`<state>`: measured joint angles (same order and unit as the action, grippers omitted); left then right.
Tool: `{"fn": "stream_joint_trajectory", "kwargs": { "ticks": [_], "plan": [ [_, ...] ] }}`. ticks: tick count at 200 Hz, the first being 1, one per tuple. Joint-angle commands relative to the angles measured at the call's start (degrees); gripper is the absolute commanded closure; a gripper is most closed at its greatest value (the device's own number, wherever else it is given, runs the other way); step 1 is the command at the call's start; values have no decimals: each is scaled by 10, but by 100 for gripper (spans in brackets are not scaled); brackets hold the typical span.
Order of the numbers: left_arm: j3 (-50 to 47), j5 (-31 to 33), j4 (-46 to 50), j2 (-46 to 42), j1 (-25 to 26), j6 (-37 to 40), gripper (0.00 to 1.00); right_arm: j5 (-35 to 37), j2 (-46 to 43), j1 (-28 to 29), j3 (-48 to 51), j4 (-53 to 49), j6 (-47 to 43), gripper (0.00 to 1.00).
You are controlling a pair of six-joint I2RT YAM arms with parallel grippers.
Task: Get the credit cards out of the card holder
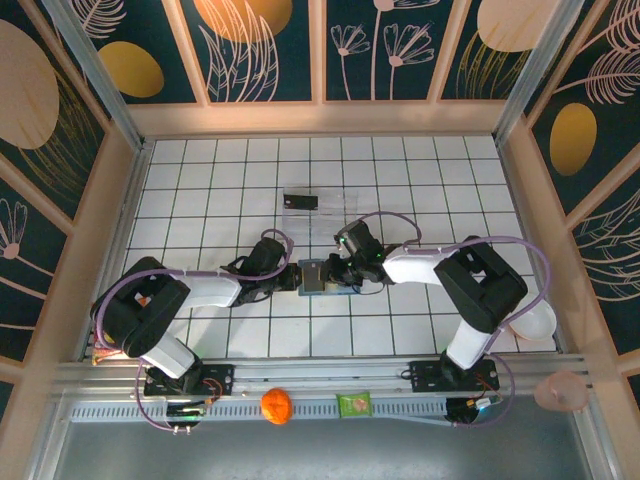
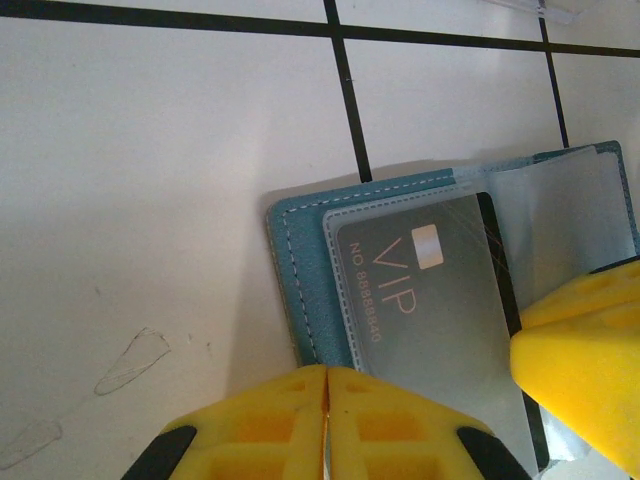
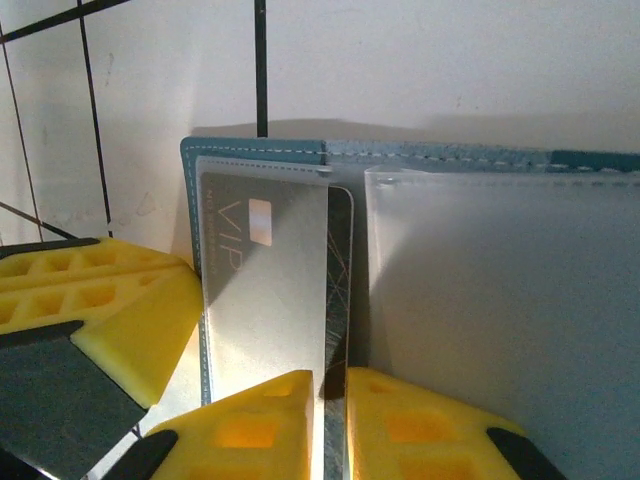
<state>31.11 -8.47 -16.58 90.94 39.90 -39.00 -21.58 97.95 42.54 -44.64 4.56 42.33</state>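
Left wrist view: you can read "VIP" and a number starting "NO" on the grey card point(image 2: 425, 290), which sits in the open teal wallet point(image 2: 298, 270). Your left claw point(image 2: 327, 425) is closed at the wallet's near edge. Your right claw point(image 3: 330, 425) is closing on the card's dark edge. Bare tiled table point(image 2: 150, 180) lies open beyond the stitched edge.

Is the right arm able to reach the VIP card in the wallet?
Probably yes. The right gripper seems to be closing on the black card at the edge sticking out of the card holder sleeve, with nothing in between.
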Motion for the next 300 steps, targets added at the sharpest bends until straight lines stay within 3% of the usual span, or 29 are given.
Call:
{"fn": "stream_joint_trajectory", "kwargs": {
  "ticks": [1,32,63,186,227,273,300],
  "plan": [
    [-5,6,39,21,-1,11,91,-4,4,-6,-5,17,7,91],
    [-5,7,39,22,-2,10,95,8,-13,-11,16,21,16,100],
    [-4,8,39,22,-3,9,100,22,-37,-15,35,23,21,100],
    [-4,4,38,13,-15,18,100,44,-86,-32,80,11,12,100],
    [-3,-25,22,6,-15,18,100,7,-65,-16,60,47,-2,100],
    [-12,-22,11,-66,-15,16,70,2,-23,2,26,41,-6,100],
    [-2,-29,18,-86,-15,21,68,12,-22,6,16,30,-11,84]
  ]
}}
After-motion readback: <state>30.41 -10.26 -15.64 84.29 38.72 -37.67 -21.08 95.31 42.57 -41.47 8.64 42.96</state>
